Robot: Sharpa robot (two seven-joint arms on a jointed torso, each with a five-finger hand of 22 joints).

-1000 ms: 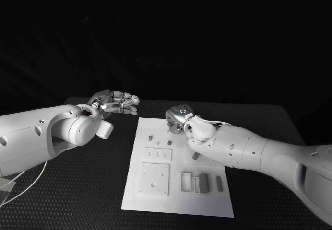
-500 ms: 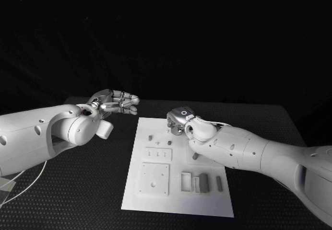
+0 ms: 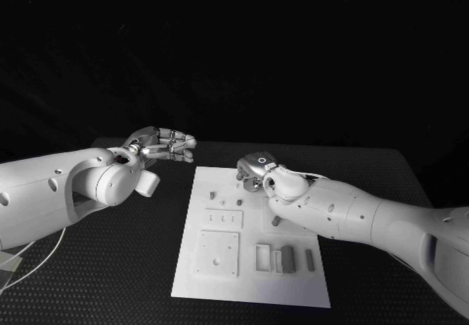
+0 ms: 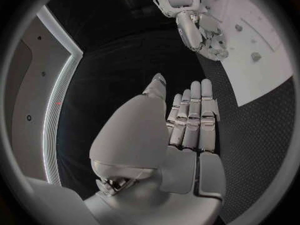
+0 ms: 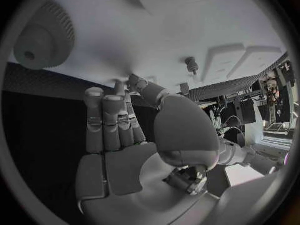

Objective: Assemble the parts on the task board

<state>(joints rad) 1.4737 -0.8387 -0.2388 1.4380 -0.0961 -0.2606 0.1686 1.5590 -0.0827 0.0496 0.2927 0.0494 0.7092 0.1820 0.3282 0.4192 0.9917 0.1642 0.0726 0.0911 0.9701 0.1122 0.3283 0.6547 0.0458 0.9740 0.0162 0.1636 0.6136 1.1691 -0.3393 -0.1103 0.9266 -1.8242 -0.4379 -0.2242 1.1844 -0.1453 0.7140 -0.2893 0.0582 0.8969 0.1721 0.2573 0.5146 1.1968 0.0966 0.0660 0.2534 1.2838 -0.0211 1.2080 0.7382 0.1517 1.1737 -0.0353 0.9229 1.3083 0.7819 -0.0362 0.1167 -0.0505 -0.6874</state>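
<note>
Black tabletop (image 3: 117,271) carries the scene: the right robot hand (image 3: 252,169), fingers straight and together and holding nothing, is down at the far end of the white task board (image 3: 249,271), while the left robot hand (image 3: 164,145), fingers loosely curled and holding nothing, hangs beyond the board's far left corner, with small grey parts (image 3: 287,257) lying near the board's near end.

The board (image 3: 249,271) lies in the middle of the table (image 3: 117,284), its long side running away from the robot. The left hand (image 3: 161,144) hangs over the table just beyond the board's far left corner. The right hand (image 3: 256,169) is down at the board's far end. Small parts (image 3: 225,201) stand in a row on the board's far half (just before the right hand). Upright parts (image 3: 285,258) stand near its right near corner.
</note>
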